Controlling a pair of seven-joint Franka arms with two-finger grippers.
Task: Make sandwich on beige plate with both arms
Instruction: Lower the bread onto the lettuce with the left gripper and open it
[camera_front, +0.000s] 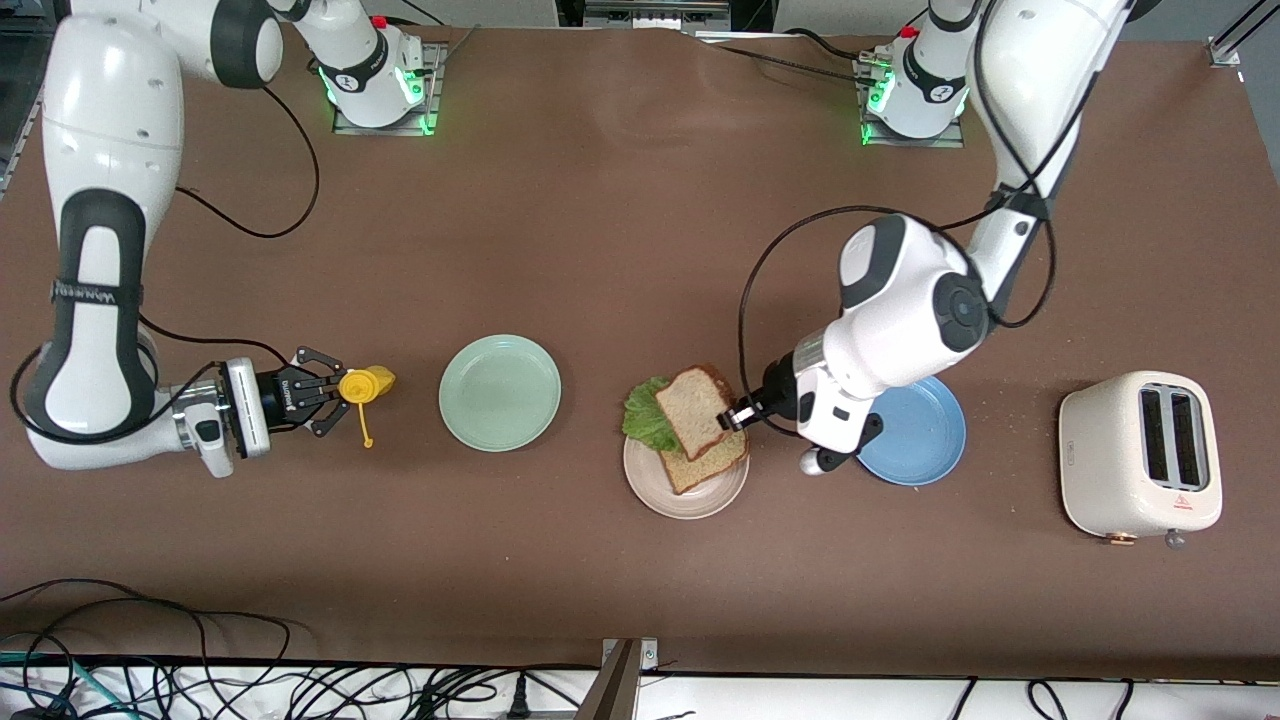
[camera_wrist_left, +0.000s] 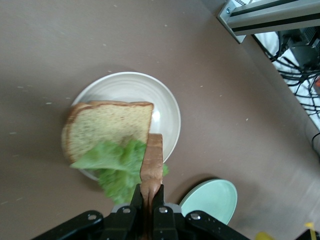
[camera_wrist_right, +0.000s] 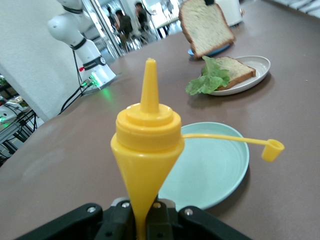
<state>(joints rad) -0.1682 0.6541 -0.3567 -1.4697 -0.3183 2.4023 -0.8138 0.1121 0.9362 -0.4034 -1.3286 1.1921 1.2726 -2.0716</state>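
Bread slice 2 poised over beige plate (camera_front: 700, 500), sandwich not yet closed.

Largest first: 1 toaster (camera_front: 1140, 458) idle at the left arm's end; 3 plates, the beige plate bearing slice (camera_wrist_left: 107, 130) 1 and 1 lettuce leaf (camera_front: 645, 415), mint plate (camera_front: 500, 392) and blue plate (camera_front: 925, 440) bare. Left gripper (camera_front: 740, 414) pinches top slice (camera_front: 695, 408) by its edge, tilted above the lettuce, presumably for laying down flat. Right gripper (camera_front: 335, 392), beside the mint plate, clamps 1 yellow bottle (camera_wrist_right: 147, 150), cap off, on the move.

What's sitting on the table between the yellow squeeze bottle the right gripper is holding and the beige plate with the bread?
An empty round mint-green plate lies between the yellow squeeze bottle and the round beige plate, clearest in the front view.
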